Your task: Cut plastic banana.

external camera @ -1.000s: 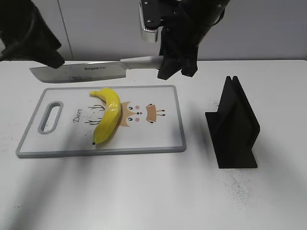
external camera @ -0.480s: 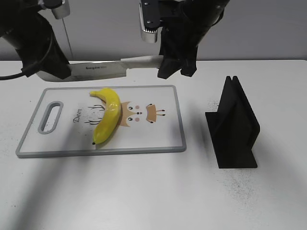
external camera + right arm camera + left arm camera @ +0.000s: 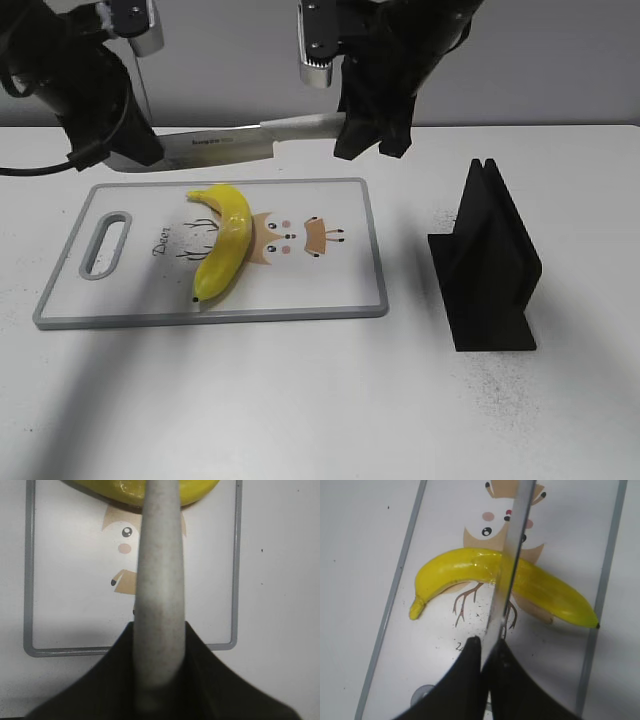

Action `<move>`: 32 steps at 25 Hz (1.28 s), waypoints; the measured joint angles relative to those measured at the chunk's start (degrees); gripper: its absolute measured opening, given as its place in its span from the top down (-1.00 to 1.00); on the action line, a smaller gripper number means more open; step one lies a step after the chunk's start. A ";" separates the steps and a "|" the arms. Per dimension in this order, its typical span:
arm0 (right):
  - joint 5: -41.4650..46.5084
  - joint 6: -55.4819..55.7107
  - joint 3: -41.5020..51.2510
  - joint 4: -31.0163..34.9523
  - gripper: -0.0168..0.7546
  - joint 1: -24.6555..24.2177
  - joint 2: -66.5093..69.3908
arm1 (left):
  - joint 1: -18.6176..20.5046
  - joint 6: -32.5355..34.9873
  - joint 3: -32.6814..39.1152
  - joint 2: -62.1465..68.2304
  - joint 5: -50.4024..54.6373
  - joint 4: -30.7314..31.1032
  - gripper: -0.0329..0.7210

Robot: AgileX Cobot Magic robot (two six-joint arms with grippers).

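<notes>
Setting: a white table (image 3: 300, 400) before a pale grey wall. One cutting board (image 3: 330, 290), grey-rimmed, printed with a deer cartoon; one plastic banana (image 3: 224, 250) lying whole on the board's left-centre; one knife (image 3: 215, 150); one black slotted stand (image 3: 487, 265) well to the right, empty.

Grippers: two. The right gripper (image 3: 368, 135) was clamped on the knife's cream handle (image 3: 158, 595). The left gripper (image 3: 487, 652) had its fingers pinched narrow on the blade's far end, so the knife hung level above the board's rear edge, carried by both arms.

Step in hand: steadying the blade with the left gripper; the left wrist view showed the edge crossing the fruit's middle, with no cut yet visible. Judged next: keep the knife raised in the right gripper, and let go of the blade with the left.
</notes>
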 joint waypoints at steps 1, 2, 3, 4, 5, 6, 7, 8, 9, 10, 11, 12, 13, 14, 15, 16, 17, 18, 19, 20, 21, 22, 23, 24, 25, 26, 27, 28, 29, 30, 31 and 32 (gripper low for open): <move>0.00 0.20 -0.06 -0.07 0.54 0.00 0.59 | -0.07 0.08 0.00 0.45 -0.48 0.07 0.88; 0.00 0.41 -0.12 -0.07 0.54 -0.06 1.45 | -0.19 0.13 0.00 0.96 -1.04 0.39 0.88; -0.12 0.55 -0.18 -0.07 0.54 -0.20 2.39 | -0.25 0.20 0.00 1.81 -1.72 0.64 0.88; -0.39 0.61 -0.30 -0.02 0.54 -0.27 3.72 | -0.33 0.25 0.00 3.02 -2.54 0.63 0.88; -0.72 0.61 -0.45 -0.02 0.54 -0.39 5.14 | -0.37 0.31 0.00 4.58 -3.33 0.57 0.88; -1.15 0.67 -0.50 -0.08 0.54 -0.45 6.87 | -0.37 0.49 0.00 6.15 -4.24 0.27 0.88; -1.83 0.72 -0.56 -0.14 0.54 -0.56 8.46 | -0.37 0.67 0.05 8.30 -5.29 -0.06 0.88; -2.47 0.81 -0.56 -0.33 0.54 -0.62 10.46 | -0.37 0.80 0.05 10.65 -6.44 -0.50 0.88; -3.35 1.15 -0.56 -0.52 0.54 -0.62 12.42 | -0.37 1.08 0.05 12.64 -7.51 -0.81 0.88; -3.45 1.52 -0.77 -0.88 0.54 -0.82 13.45 | -0.37 1.43 -0.34 13.95 -7.37 -1.67 0.86; -3.31 1.97 -1.01 -0.89 0.54 -0.95 14.10 | -0.37 1.49 -0.61 14.22 -7.30 -1.64 0.86; -3.13 2.31 -1.15 -1.09 0.54 -0.95 14.57 | -0.44 1.56 -0.74 14.57 -7.44 -1.52 0.86; -3.13 2.52 -1.29 -1.17 0.54 -0.97 14.80 | -0.44 1.58 -0.99 14.70 -7.38 -1.52 0.86; -3.08 2.66 -1.31 -1.17 0.54 -0.97 14.80 | -0.44 1.63 -1.10 14.70 -7.30 -1.45 0.86; -3.03 2.78 -1.31 -1.17 0.54 -0.97 14.80 | -0.44 1.65 -1.10 14.64 -7.35 -1.40 0.86; -2.86 2.78 -1.31 -1.22 0.54 -0.97 14.72 | -0.44 1.65 -1.10 14.34 -7.14 -1.40 0.86; -2.77 2.83 -1.42 -1.28 0.54 -0.97 14.67 | -0.44 1.65 -1.10 14.03 -7.14 -1.40 0.86; -2.63 2.83 -1.42 -1.28 0.54 -0.97 14.50 | -0.44 1.65 -1.10 13.75 -7.05 -1.40 0.86; -2.63 2.94 -1.47 -1.28 0.54 -0.97 14.26 | -0.44 1.65 -0.94 13.37 -7.12 -1.40 0.86; -2.45 2.96 -1.59 -1.33 0.54 -0.97 14.07 | -0.50 1.65 -0.65 13.03 -7.29 -1.24 0.86; -2.17 3.02 -1.80 -1.49 0.54 -0.91 13.85 | -0.55 1.65 -0.39 12.61 -7.65 -0.97 0.86; -1.74 3.27 -2.10 -1.64 0.54 -0.80 13.60 | -0.61 1.59 -0.22 12.07 -7.95 -0.71 0.86; -1.39 3.61 -2.29 -1.79 0.54 -0.66 13.15 | -0.61 1.59 0.04 11.36 -7.95 -0.41 0.86; -0.84 3.92 -2.42 -1.89 0.54 -0.60 12.56 | -0.61 1.59 0.09 10.52 -7.54 -0.31 0.86; 0.07 4.15 -2.62 -1.98 0.54 -0.55 11.59 | -0.61 1.55 0.09 9.24 -6.70 -0.25 0.86; 0.75 4.28 -2.75 -2.04 0.54 -0.55 10.36 | -0.61 1.41 0.09 7.76 -5.78 -0.25 0.86; 1.81 4.34 -2.87 -2.04 0.54 -0.55 9.35 | -0.61 1.28 0.09 6.42 -4.95 -0.25 0.87; 2.72 4.38 -3.14 -2.25 0.54 -0.48 7.98 | -0.61 1.18 0.09 4.84 -3.86 -0.31 0.87; 4.12 4.45 -3.39 -2.36 0.54 -0.42 6.69 | -0.61 1.05 0.09 3.31 -2.74 -0.38 0.87; 5.16 4.47 -3.58 -2.44 0.54 -0.38 5.52 | -0.61 0.92 0.09 1.84 -1.83 -0.50 0.88; 6.24 4.52 -3.86 -2.44 0.54 -0.36 4.68 | -0.61 0.86 0.09 0.69 -0.59 -0.62 0.88; 7.25 4.52 -4.23 -2.44 0.54 -0.30 3.81 | -0.61 0.74 0.09 -0.66 0.59 -0.69 0.89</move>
